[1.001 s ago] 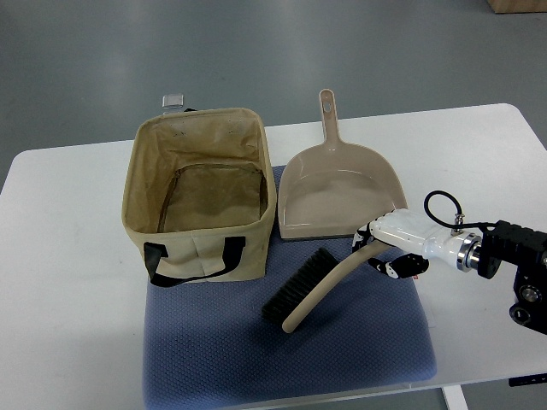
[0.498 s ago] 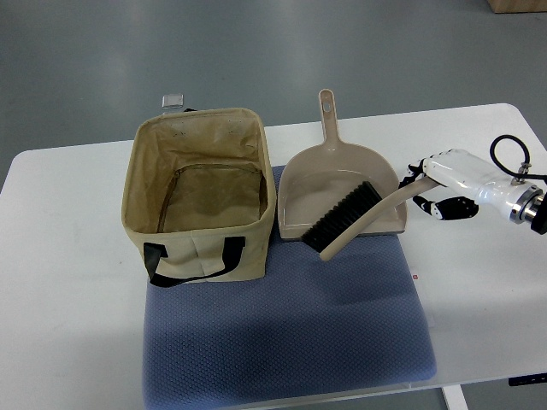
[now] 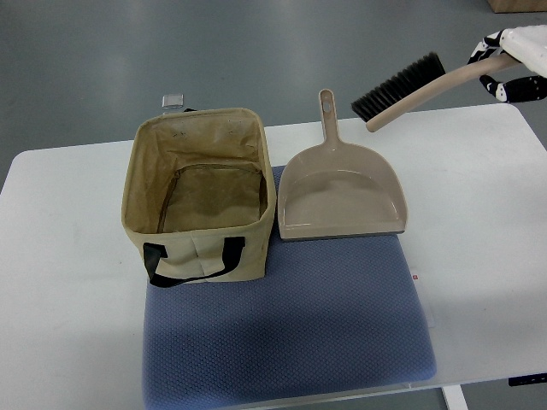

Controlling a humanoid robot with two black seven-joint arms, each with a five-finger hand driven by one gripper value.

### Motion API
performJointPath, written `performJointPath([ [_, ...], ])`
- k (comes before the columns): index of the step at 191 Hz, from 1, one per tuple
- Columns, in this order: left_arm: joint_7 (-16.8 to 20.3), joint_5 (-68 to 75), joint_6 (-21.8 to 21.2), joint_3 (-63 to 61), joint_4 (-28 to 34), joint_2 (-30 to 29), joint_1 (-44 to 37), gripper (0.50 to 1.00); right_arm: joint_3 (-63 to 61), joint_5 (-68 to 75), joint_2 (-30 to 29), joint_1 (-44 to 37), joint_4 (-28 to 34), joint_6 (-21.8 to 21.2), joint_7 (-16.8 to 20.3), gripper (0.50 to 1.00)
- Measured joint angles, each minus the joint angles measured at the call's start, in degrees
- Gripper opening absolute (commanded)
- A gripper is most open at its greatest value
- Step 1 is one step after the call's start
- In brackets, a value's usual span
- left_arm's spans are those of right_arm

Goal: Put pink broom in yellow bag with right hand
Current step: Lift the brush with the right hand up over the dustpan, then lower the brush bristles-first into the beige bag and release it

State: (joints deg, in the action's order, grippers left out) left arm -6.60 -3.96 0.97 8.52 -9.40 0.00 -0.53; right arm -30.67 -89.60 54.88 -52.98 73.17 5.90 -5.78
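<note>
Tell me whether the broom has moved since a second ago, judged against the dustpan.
Yes. The broom, held in the right hand, went from the dustpan to the picture's top right, above it.

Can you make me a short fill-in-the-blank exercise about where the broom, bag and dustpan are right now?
1. The broom is held by the robot's ____ hand.
2. The dustpan lies to the ____ of the bag in the picture.
3. The bag's black handle hangs over the ____ mat.
4. The inside of the bag is ____.

Missing words: right; right; blue; empty
</note>
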Motion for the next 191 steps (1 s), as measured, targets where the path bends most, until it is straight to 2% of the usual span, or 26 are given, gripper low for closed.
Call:
performJointPath([
  [23,0.0,0.0,0.0,0.0,0.0,0.0,0.0,1.000,0.3,-0.5,-4.0,-6.8,-1.6,-3.9,0.1,0.500],
  [57,0.0,0.0,0.0,0.0,0.0,0.0,0.0,1.000,0.4,-3.0,-12.6,-12.4,-1.8,-7.1,0.5,0.500],
  [94,0.0,0.0,0.0,0.0,0.0,0.0,0.0,1.000,1.2,-6.6,-21.8,-13.0,-1.7,-7.4,0.7,0.500],
  [133,0.0,0.0,0.0,0.0,0.0,0.0,0.0,1.000,4.8,-7.4,-25.8,-13.0,-1.4,-7.0,0.7,0.500],
  [135,0.0,0.0,0.0,0.0,0.0,0.0,0.0,1.000,4.9,-7.4,-25.9,-12.9,-1.4,-7.0,0.7,0.511],
  [136,0.0,0.0,0.0,0.0,0.0,0.0,0.0,1.000,5.0,-7.4,-26.0,-12.9,-1.3,-7.0,0.7,0.543],
  [137,0.0,0.0,0.0,0.0,0.0,0.0,0.0,1.000,5.0,-7.4,-26.1,-12.9,-1.3,-6.9,0.7,0.543],
  [138,0.0,0.0,0.0,0.0,0.0,0.0,0.0,1.000,5.0,-7.4,-26.1,-12.9,-1.3,-6.9,0.7,0.572],
  [141,0.0,0.0,0.0,0.0,0.0,0.0,0.0,1.000,5.1,-7.4,-26.3,-12.8,-1.3,-6.9,0.7,0.596],
  [142,0.0,0.0,0.0,0.0,0.0,0.0,0.0,1.000,5.1,-7.4,-26.4,-12.8,-1.2,-6.9,0.7,0.623],
  [143,0.0,0.0,0.0,0.0,0.0,0.0,0.0,1.000,5.2,-7.4,-26.4,-12.8,-1.2,-6.9,0.7,0.623],
  [144,0.0,0.0,0.0,0.0,0.0,0.0,0.0,1.000,5.2,-7.4,-26.5,-12.7,-1.2,-6.9,0.7,0.649],
  [145,0.0,0.0,0.0,0.0,0.0,0.0,0.0,1.000,5.2,-7.4,-26.5,-12.7,-1.2,-6.9,0.7,0.650],
  [146,0.0,0.0,0.0,0.0,0.0,0.0,0.0,1.000,5.2,-7.4,-26.6,-12.7,-1.2,-6.8,0.7,0.672],
  [148,0.0,0.0,0.0,0.0,0.0,0.0,0.0,1.000,5.3,-7.4,-26.6,-12.6,-1.1,-6.8,0.7,0.672],
  [155,0.0,0.0,0.0,0.0,0.0,0.0,0.0,1.000,5.3,-7.3,-26.9,-12.5,-1.0,-6.8,0.7,0.737],
  [174,0.0,0.0,0.0,0.0,0.0,0.0,0.0,1.000,5.3,-7.1,-27.4,-12.4,-0.7,-6.7,0.5,0.829],
  [191,0.0,0.0,0.0,0.0,0.0,0.0,0.0,1.000,5.3,-6.9,-27.6,-12.3,-0.6,-6.7,0.4,0.862],
])
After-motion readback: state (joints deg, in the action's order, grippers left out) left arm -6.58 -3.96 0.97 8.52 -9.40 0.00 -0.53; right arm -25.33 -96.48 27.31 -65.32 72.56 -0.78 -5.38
